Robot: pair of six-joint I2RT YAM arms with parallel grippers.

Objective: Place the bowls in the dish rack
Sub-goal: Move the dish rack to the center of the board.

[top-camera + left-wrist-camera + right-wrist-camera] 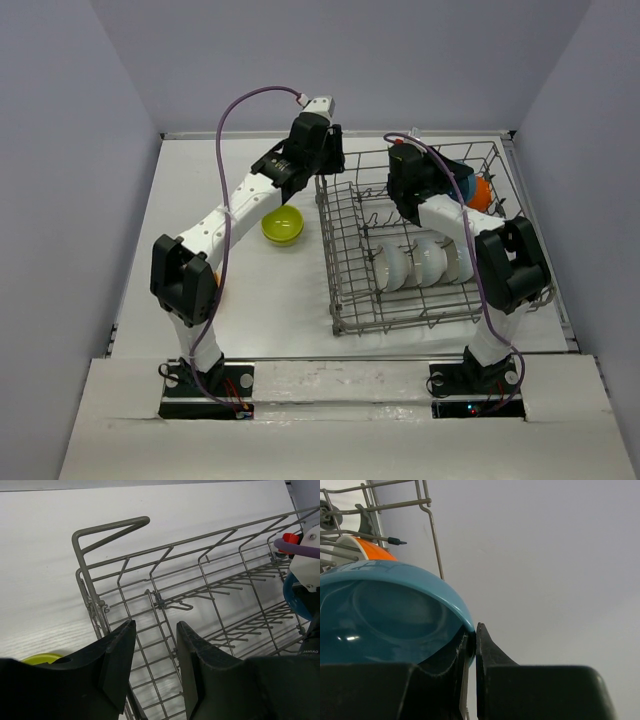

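Pincers: right pincer [472,636] clamped on blue bowl [390,610] rim at rack [338,285]; left pincer [155,630] apart, empty, over rack corner.

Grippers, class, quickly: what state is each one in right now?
Left gripper: open, holding nothing.
Right gripper: shut on the blue bowl, at its rim.

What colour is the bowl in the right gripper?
Teal blue; the bowl, pinched by the right gripper, shows best in the right wrist view.

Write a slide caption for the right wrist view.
Right gripper grips a blue bowl by its rim, an orange bowl and the rack behind.
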